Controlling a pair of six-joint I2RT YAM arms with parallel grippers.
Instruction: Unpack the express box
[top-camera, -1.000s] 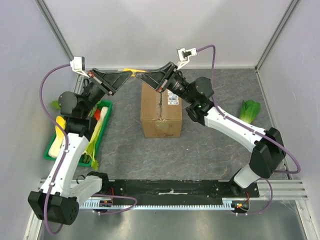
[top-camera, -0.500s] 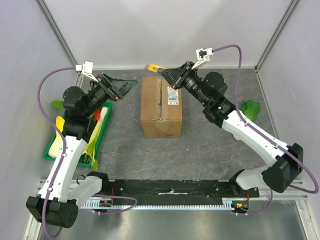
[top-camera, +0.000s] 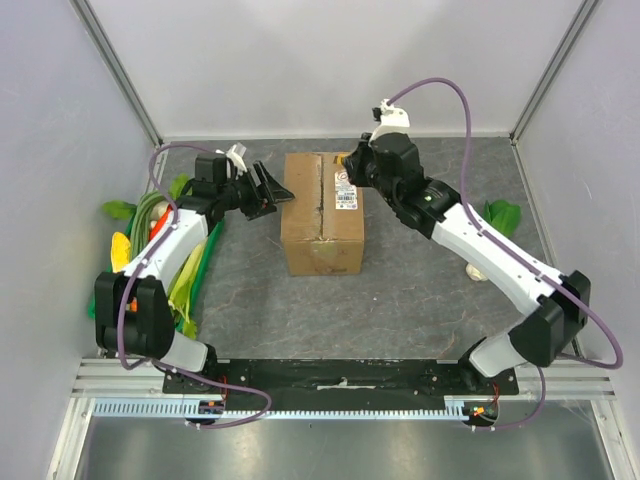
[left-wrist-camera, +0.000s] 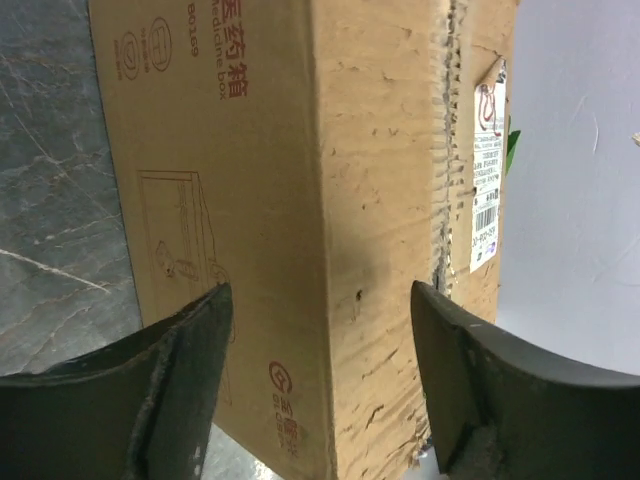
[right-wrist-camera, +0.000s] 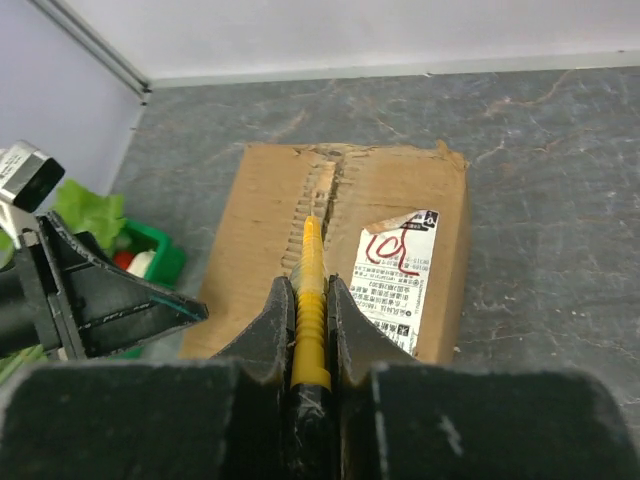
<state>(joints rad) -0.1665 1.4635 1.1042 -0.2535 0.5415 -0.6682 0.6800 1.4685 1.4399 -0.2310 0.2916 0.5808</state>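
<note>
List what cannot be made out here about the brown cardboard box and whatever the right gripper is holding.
- Inside of the brown corrugated cardboard box: its closed flaps hide it in every view.
- Tip of the yellow ridged tool clamped in the right gripper: in the right wrist view, it is unclear whether it touches the seam.
- Print on the white shipping label: edge-on in the left wrist view, too small in the top external view.

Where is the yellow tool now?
Clamped in the right gripper, centre of the right wrist view; the yellow tool points at the box seam, left of the label.
</note>
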